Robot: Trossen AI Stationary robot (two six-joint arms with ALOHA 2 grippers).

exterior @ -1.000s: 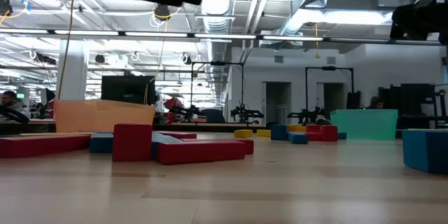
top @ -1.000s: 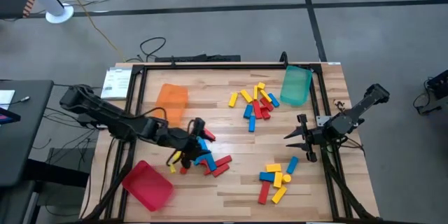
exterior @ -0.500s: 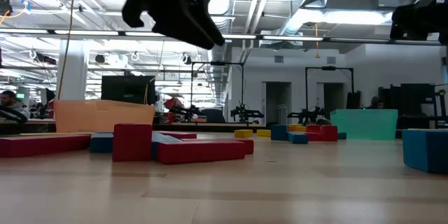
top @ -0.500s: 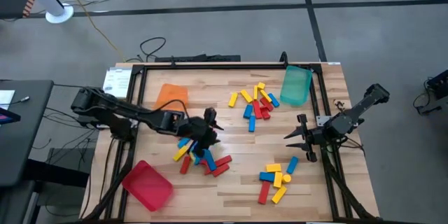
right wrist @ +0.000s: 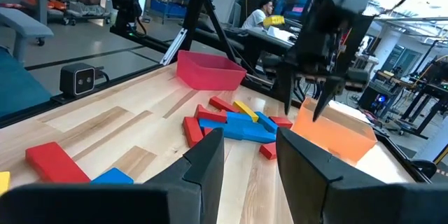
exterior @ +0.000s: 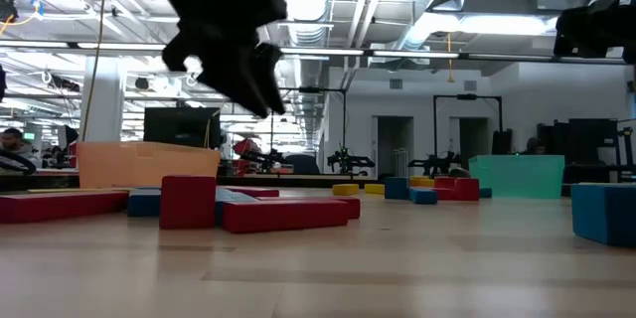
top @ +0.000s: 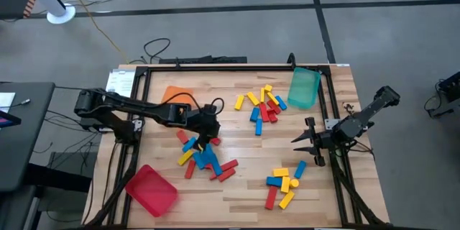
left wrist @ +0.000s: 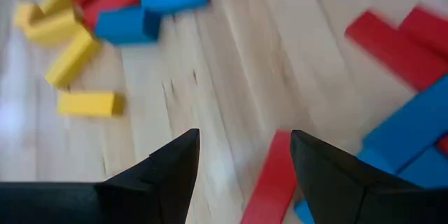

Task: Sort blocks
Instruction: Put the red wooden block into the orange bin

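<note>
Far left: printed sheet (top: 118,85) at the table's (top: 244,187) corner, writing too small to read; red tray (top: 152,190), then orange tray (top: 175,95) partly under the left arm. Centre-left: left gripper (top: 209,131), moved back since half a second ago to hang over the pile of red, blue and yellow blocks (top: 203,157), fingers (left wrist: 171,168) apart and empty, one red block (left wrist: 271,182) on the wood between and below the tips. Rightward: second block cluster (top: 260,104), green tray (top: 303,88), third cluster (top: 285,182), and right gripper (top: 305,142) unmoved at the right edge, fingers apart, nothing between them.
</note>
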